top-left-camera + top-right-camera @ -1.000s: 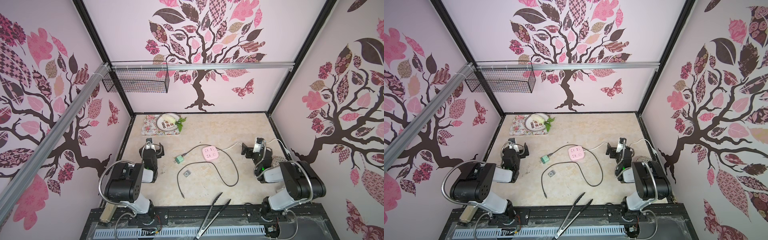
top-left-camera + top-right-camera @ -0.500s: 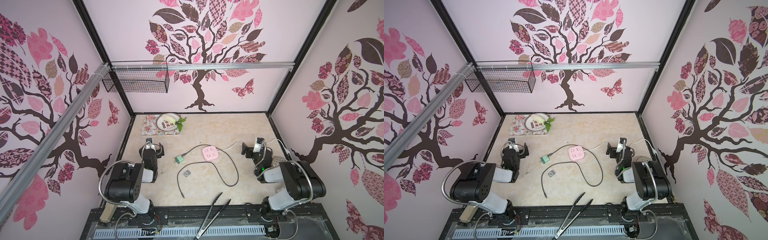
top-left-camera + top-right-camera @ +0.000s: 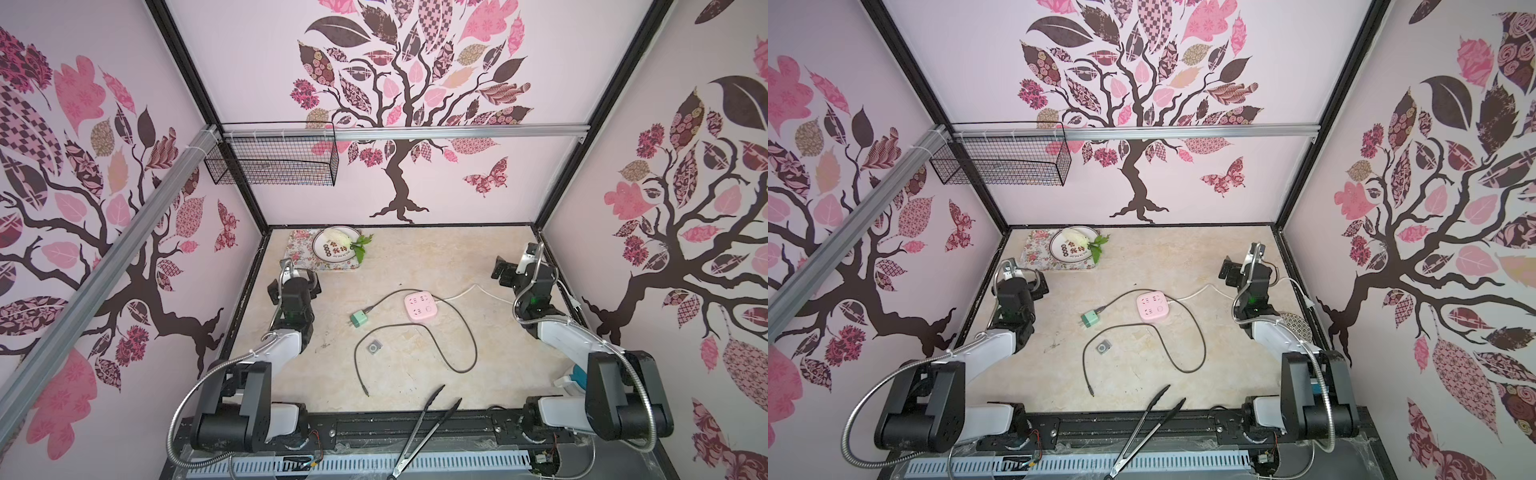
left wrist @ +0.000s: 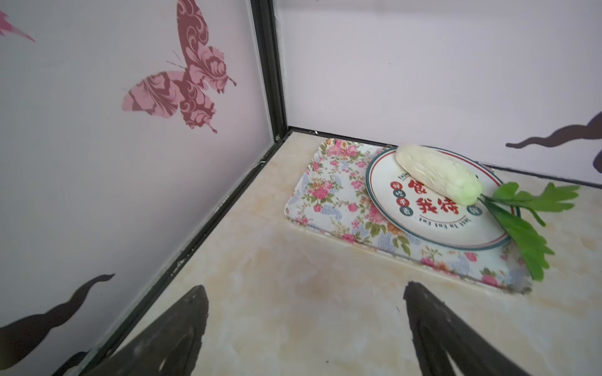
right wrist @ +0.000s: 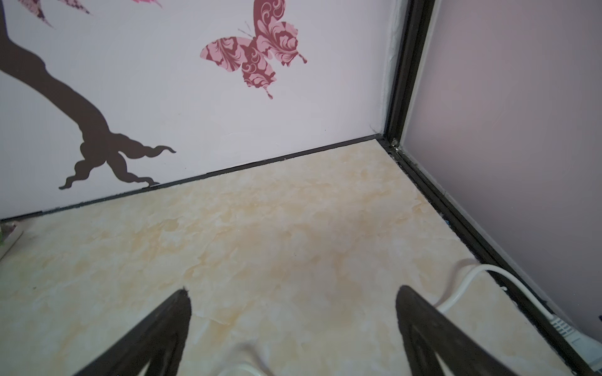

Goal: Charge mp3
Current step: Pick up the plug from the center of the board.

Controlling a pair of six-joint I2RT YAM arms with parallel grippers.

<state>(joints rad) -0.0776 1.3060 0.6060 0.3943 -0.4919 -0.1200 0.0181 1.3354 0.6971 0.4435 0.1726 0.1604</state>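
Starting at the near rail, black tongs (image 3: 424, 432) lie slanted, handles over the rail and tips reaching onto the table (image 3: 415, 257). Just beyond them sits the loose tip of the dark cable (image 3: 473, 353), plugged into nothing. And there's the mp3 (image 3: 374, 346), flat on the marble, dial up, near the middle, tucked inside the cable's curl, close to the cable but apart from it. No gripper is anywhere near it.

A step farther, the green charger plug (image 3: 358, 319) lies on the table with the dark cable running out of it and sweeping round the pink power strip (image 3: 422, 306) just to its right. A white cord (image 3: 469, 291) leaves the strip toward the right wall.

Out on the flanks, the left gripper (image 4: 304, 286) hangs by the left wall, fingers spread wide, nothing between them but bare table. Same story for the right gripper (image 5: 293, 289) by the right wall: fingers wide apart, empty, with the white cord passing just beside one finger.

At the far left corner, a floral tray (image 4: 325, 201) carries a plate (image 4: 439, 224) holding a pale vegetable (image 4: 436, 175) with green leaves hanging over the rim. Above, a wire basket (image 3: 270, 162) hangs from the rail on the back wall.
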